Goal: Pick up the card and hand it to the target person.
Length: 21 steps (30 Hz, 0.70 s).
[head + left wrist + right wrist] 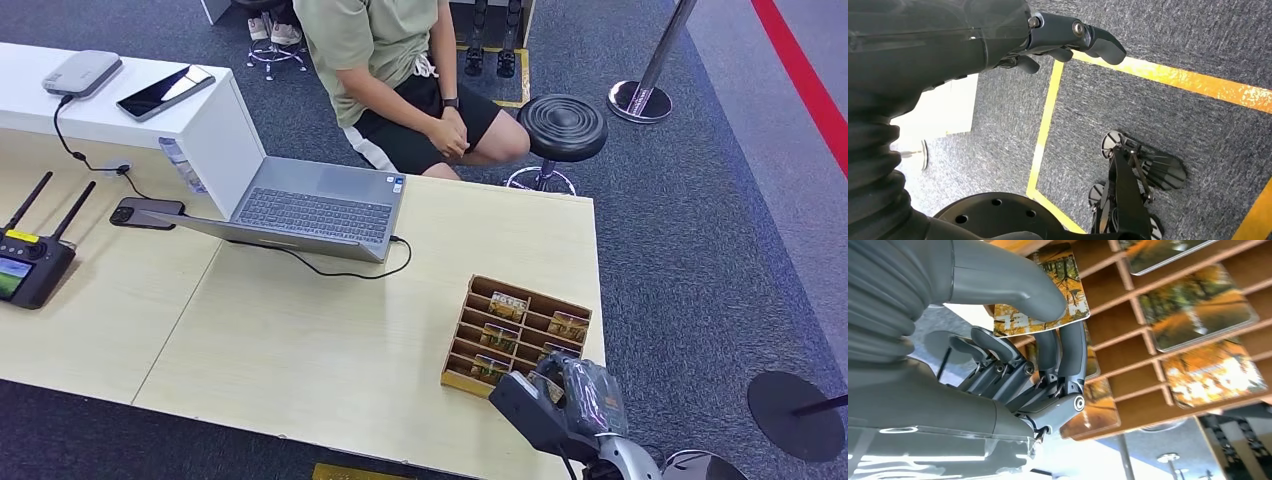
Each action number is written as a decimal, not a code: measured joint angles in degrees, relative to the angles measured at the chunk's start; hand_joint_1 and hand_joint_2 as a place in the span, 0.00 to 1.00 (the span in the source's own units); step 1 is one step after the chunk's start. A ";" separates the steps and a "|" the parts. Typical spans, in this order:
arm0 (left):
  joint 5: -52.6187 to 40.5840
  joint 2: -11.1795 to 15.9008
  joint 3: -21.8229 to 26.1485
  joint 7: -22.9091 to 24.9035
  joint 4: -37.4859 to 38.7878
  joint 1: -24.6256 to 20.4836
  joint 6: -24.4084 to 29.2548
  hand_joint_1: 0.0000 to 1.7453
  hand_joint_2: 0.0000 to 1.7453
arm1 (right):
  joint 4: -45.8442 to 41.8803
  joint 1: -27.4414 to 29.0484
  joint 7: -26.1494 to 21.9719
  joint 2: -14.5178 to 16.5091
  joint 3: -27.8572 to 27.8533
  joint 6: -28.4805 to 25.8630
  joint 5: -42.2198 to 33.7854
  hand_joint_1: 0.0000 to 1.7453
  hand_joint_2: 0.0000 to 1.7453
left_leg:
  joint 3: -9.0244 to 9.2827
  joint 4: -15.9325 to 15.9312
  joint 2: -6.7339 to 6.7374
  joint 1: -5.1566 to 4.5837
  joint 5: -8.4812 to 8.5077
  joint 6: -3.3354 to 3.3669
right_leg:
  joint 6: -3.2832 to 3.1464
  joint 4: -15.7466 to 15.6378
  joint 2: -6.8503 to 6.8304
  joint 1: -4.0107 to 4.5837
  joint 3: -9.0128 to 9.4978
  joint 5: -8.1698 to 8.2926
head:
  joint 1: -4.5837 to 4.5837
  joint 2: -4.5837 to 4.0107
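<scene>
Right hand (1013, 365): grey ribbed wrist cover, thick light-grey thumb, darker grey fingers (1072, 352) with round silver pivot screws. Left hand (998, 40): matt black, glossy shell.

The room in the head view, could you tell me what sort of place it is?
Probably a lab or demo hall set up as a reception desk: grey carpet with yellow floor tape, a stanchion post, and a laptop and remote controller on the table.
</scene>
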 joint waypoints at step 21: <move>-6.49 -0.10 -4.84 1.10 0.00 -0.91 -2.81 0.00 1.00 | 4.62 -16.36 -15.70 9.38 -2.28 -7.17 -3.86 1.00 1.00 | -0.03 0.00 -0.02 0.00 0.03 -0.02 | 0.00 0.02 -0.02 0.00 0.00 0.00 | 0.01 0.00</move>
